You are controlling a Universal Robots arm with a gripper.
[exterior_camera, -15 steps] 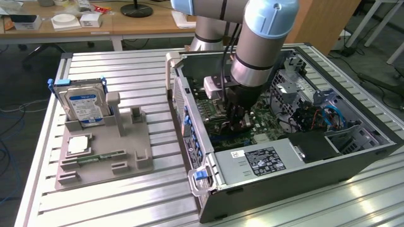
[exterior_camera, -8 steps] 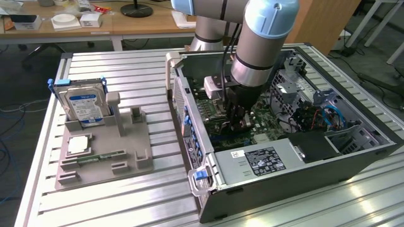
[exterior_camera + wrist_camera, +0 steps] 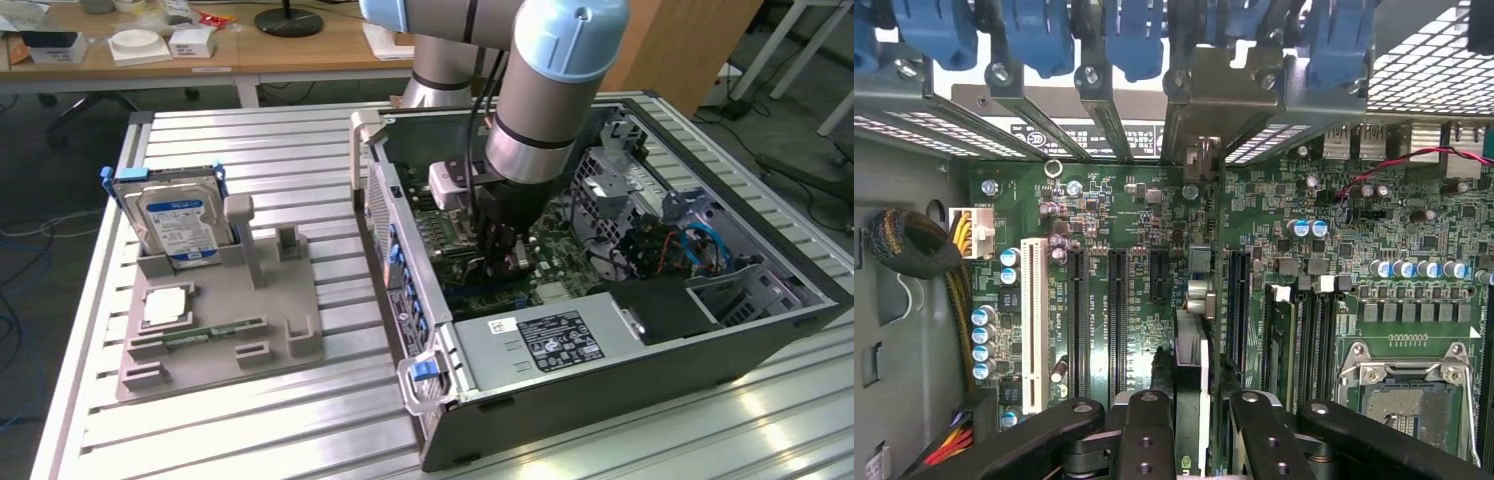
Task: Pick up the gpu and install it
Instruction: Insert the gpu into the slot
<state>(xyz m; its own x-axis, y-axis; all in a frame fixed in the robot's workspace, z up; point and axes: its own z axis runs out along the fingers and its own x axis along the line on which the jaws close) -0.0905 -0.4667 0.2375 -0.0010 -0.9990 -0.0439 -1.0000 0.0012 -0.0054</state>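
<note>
In the wrist view the gpu (image 3: 1192, 350) appears edge-on as a thin upright card, and my gripper (image 3: 1199, 405) is shut on it with a black finger (image 3: 1146, 430) on either side. The card stands over the motherboard (image 3: 1154, 215), in line with the black expansion slots (image 3: 1117, 310). Its metal bracket end (image 3: 1200, 160) sits at the case's rear slot openings. In the exterior view my gripper (image 3: 499, 262) reaches down inside the open computer case (image 3: 627, 385), low over the board, where its fingers hide the card.
Blue slot latches (image 3: 1034, 35) line the case's rear wall. A white slot (image 3: 1034, 320), the CPU socket (image 3: 1404, 385) and a cable bundle (image 3: 909, 245) surround the card. Outside the case, a grey holder (image 3: 220, 345) carries the hard drive (image 3: 180, 225) and a memory stick (image 3: 220, 328).
</note>
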